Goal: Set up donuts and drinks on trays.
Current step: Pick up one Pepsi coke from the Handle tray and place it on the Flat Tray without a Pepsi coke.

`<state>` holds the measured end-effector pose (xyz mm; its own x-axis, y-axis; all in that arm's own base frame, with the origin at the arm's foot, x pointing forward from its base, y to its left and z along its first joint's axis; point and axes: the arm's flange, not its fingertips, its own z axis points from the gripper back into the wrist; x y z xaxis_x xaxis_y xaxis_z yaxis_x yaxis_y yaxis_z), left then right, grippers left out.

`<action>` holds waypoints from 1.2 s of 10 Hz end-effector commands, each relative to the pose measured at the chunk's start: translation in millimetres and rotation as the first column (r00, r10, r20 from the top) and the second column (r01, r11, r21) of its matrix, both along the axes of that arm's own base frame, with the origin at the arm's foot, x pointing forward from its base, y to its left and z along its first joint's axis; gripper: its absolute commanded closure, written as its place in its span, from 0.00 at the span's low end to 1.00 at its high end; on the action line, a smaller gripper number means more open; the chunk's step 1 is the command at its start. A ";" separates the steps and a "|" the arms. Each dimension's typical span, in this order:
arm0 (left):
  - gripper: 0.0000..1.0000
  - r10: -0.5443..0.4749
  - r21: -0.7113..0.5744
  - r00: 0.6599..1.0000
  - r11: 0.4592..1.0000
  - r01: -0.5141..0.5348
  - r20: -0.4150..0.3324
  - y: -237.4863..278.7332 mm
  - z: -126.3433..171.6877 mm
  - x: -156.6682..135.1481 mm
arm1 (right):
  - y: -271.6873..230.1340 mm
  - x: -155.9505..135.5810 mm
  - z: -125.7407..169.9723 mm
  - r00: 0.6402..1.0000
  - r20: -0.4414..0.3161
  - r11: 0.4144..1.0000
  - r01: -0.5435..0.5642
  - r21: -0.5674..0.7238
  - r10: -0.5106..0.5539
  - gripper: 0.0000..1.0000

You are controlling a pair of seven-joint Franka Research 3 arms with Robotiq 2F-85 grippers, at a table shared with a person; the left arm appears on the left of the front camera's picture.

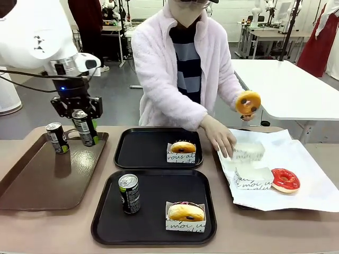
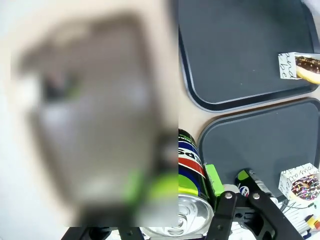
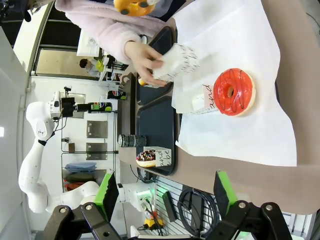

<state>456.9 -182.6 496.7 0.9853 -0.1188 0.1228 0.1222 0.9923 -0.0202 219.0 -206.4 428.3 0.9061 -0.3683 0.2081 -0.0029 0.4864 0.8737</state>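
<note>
Currently the left tool (image 1: 83, 120) is clamped on a can (image 1: 86, 132), slightly tilted, at the far corner of the brown tray (image 1: 32, 180), where a second can (image 1: 56, 137) stands. The held can is probably bound for the far black tray (image 1: 140, 151), which has a donut (image 1: 183, 147) but no drink. The left arm comes down from the upper left, wrist near vertical. The right tool (image 3: 164, 195) has its pads apart, nothing between.
</note>
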 end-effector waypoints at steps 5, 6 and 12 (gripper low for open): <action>0.41 -0.300 -0.001 0.953 0.954 0.300 -0.042 24.0 14.4 -48.5 | -0.2 3.2 0.4 0.999 0.032 1.000 0.002 0.019 -0.002 0.00; 0.41 -0.341 -0.021 0.940 0.940 0.341 -0.028 45.8 20.6 -76.5 | -0.2 3.2 0.4 0.999 0.032 1.000 0.002 0.019 -0.002 0.00; 0.41 -0.336 -0.008 0.941 0.942 0.336 -0.042 40.5 16.7 -71.8 | -0.2 3.2 0.4 0.999 0.032 1.000 0.002 0.019 -0.002 0.00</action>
